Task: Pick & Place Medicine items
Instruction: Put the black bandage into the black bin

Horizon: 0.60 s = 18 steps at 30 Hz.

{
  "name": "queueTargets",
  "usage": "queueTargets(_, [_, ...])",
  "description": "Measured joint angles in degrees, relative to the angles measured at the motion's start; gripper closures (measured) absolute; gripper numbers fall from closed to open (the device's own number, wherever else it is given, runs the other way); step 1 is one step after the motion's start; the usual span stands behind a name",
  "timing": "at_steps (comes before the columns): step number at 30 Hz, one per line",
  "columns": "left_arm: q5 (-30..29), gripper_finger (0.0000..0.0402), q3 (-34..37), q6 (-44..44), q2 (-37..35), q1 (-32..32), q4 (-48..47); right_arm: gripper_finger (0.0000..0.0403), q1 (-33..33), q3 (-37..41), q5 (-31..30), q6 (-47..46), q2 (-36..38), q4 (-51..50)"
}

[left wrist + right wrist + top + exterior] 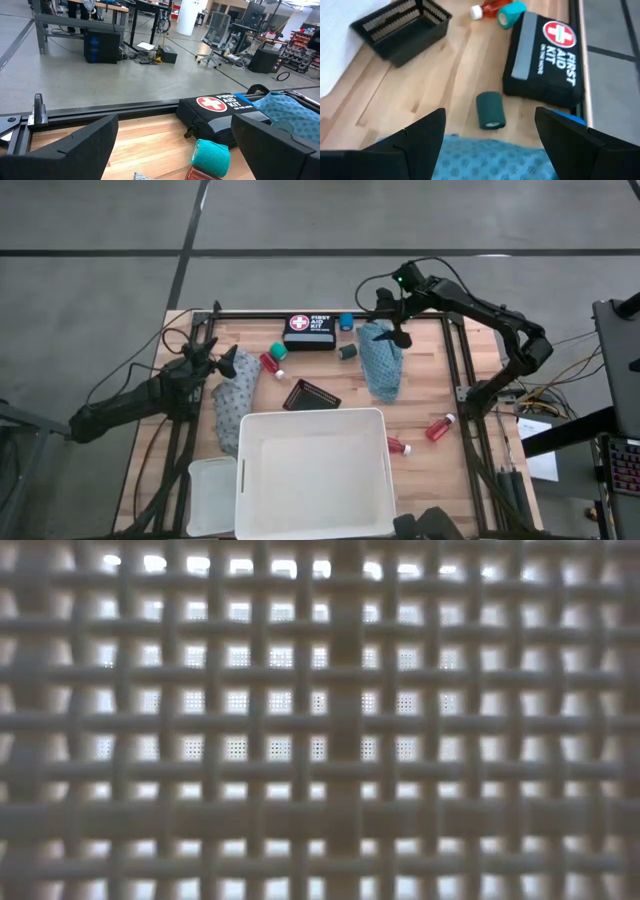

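Seen from straight above, the right claw (392,332) hangs at about 1 o'clock on the wooden worktop (450,390), its 2 dark fingers (417,135) spread wide and released, holding nothing, directly over the far end of the teal cloth (381,360), which stretches from there toward 3 o'clock. Just beyond the claw, a dark green tub (490,110) lies on its side beside a black first aid kit (543,55) at 12 o'clock, with a blue tub (346,321) at the kit's right end. A lighter green tub (511,13) and a red bottle (490,8) with a white cap lie at the kit's other end, near a small black mesh tray (400,27) at the centre. The left claw (222,363) sits at about 10 o'clock, its fingers (75,150) also parted and empty, above the top of the grey patterned cloth (234,405), which runs down toward 8 o'clock. A big white plastic tub (310,472) fills the 6 o'clock area, with a smaller white container (211,495) touching its left side. 2 more red bottles lie apart at 4 o'clock: one (439,427) out on the wood, the other (398,446) just beside the tub's right wall. The table-height camera shows only a white lattice (320,720) pressed close against it.
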<state>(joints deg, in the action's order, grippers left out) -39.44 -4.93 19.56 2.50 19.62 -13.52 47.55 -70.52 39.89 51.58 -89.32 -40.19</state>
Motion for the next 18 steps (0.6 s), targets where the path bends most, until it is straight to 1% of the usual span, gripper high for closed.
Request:
queueTargets(4, [0.0,0.0009,-0.01,0.0,0.0,0.02,0.0,0.0101,0.72,1.92,6.01,4.16,0.07,0.34])
queueTargets(7, [0.0,0.0009,0.0,0.01,0.0,0.02,0.0,0.0101,-0.18,2.54,5.99,2.64,0.55,2.05])
queueTargets(11, [0.0,0.0009,0.0,0.01,-0.02,0.02,0.0,0.0101,-2.47,2.86,1.86,-0.4,2.11,2.44])
queueTargets(15, [0.0,0.0009,0.0,0.01,-0.02,0.02,0.0,0.0101,-5.69,4.23,0.29,-4.14,3.22,2.45])
queueTargets(16, [0.0,0.0009,0.0,0.0,-0.02,0.01,0.0,0.0101,-6.67,4.61,-1.3,-5.53,3.37,2.64])
queueTargets(18, [0.0,0.0009,0.0,-0.01,-0.02,0.02,0.0,0.0101,-8.98,5.52,-7.27,-8.33,3.33,3.99])
